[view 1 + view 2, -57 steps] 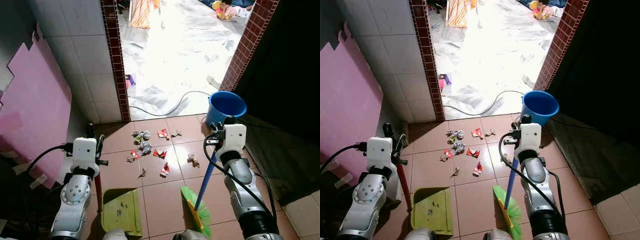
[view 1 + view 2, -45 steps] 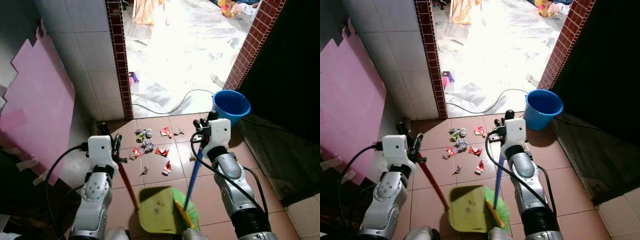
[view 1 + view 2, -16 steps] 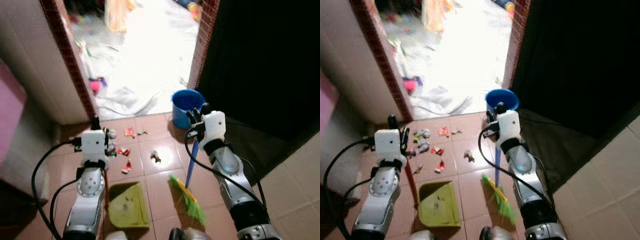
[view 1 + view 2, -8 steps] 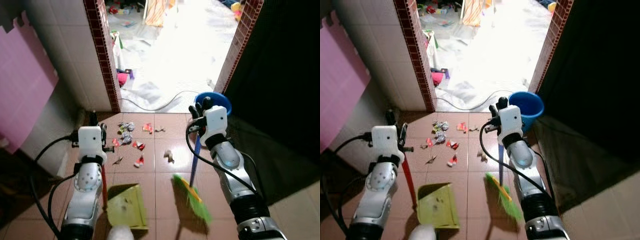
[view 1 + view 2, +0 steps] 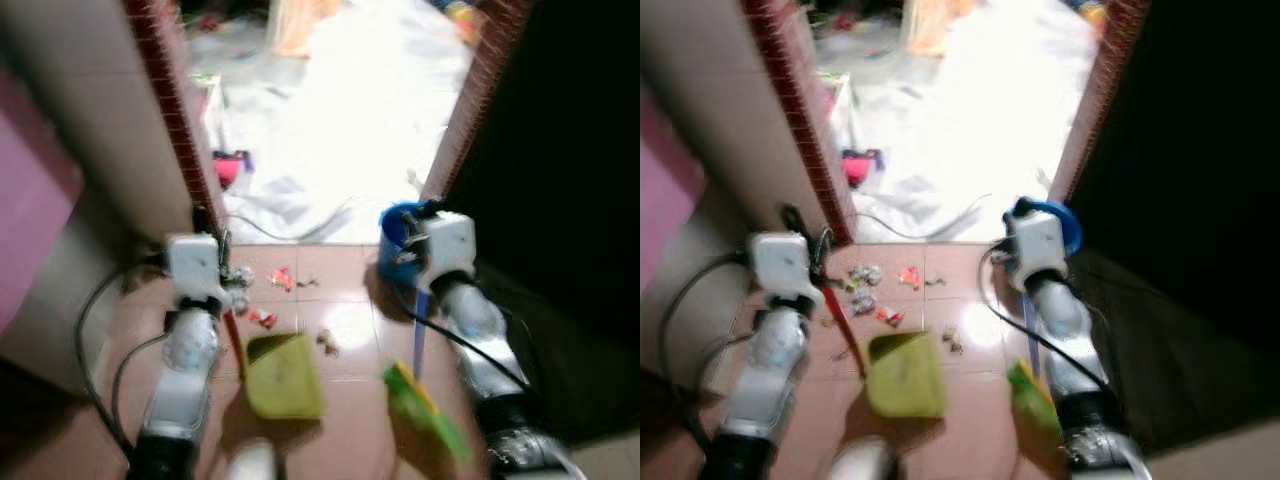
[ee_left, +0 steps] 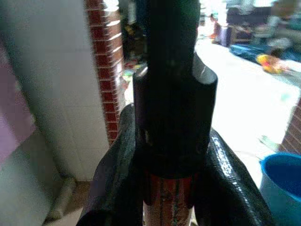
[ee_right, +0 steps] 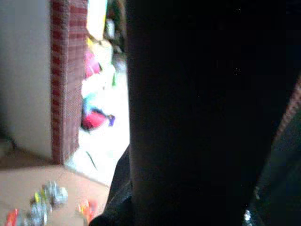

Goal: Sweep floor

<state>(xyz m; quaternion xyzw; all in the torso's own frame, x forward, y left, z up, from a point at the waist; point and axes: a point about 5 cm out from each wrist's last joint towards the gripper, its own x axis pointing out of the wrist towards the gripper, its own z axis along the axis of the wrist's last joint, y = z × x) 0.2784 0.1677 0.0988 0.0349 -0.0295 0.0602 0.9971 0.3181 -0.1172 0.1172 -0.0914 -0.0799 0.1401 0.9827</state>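
Broom below right jaws

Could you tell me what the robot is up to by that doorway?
It is sweeping litter. Its left hand grips the red handle of a yellow-green dustpan, held just above the brown tiles just short of the scraps. Its right hand holds a blue-handled green broom beside a blue bucket.

The floor is glazed terracotta tile, glossy where it catches light. The dustpan and bucket look like smooth plastic. The doorway pillar is rough red brick. Crumpled foil and paper scraps lie ahead of the fingers, which are glossy black.
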